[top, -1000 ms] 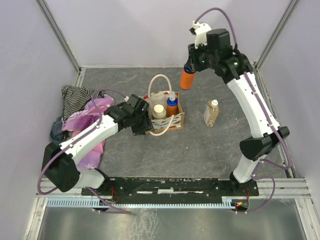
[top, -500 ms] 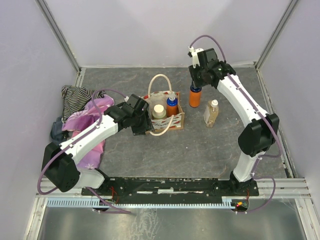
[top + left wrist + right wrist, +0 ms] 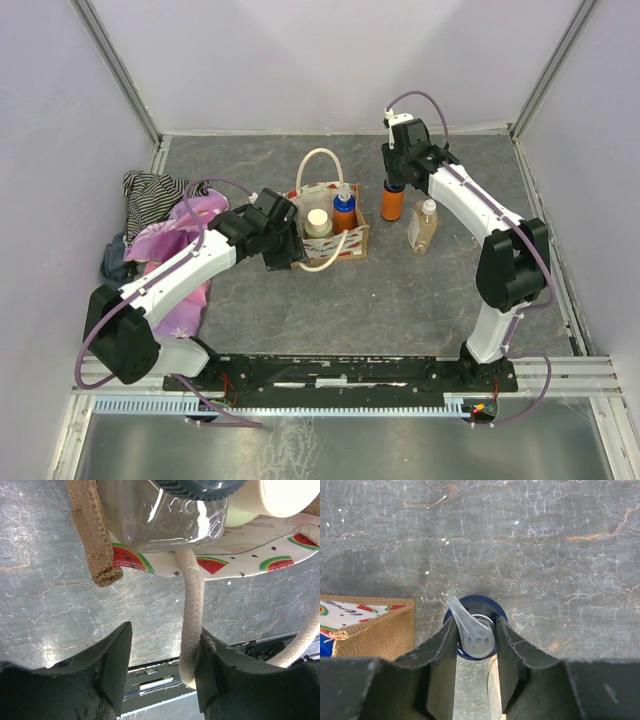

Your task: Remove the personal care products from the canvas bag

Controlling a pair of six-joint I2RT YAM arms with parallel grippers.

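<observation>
I had the right hand [image 3: 475, 630] clamped on the orange pump bottle [image 3: 391, 203], seemingly down on the bench [image 3: 400, 290] just right of the canvas bag [image 3: 355, 243]. The left hand [image 3: 164, 635] stood apart around the bag's rope handle [image 3: 192, 605]. Next, I judged: let go, then reach for the cream-capped bottle [image 3: 318, 222] inside.

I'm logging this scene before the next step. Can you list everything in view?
canvas bag: one, tan and cream, watermelon print, mid-table
orange pump bottle in bag: one, blue-white top
held orange pump bottle: one, right of the bag
beige bottle in bag: one, cream cap
beige bottle on table: one, far right
clear bottle: one, dark cap, in bag
cloths: striped, pink, dark blue, piled left
table: grey
left gripper: open, rope handle between fingers
right gripper: shut on the held bottle's pump
</observation>
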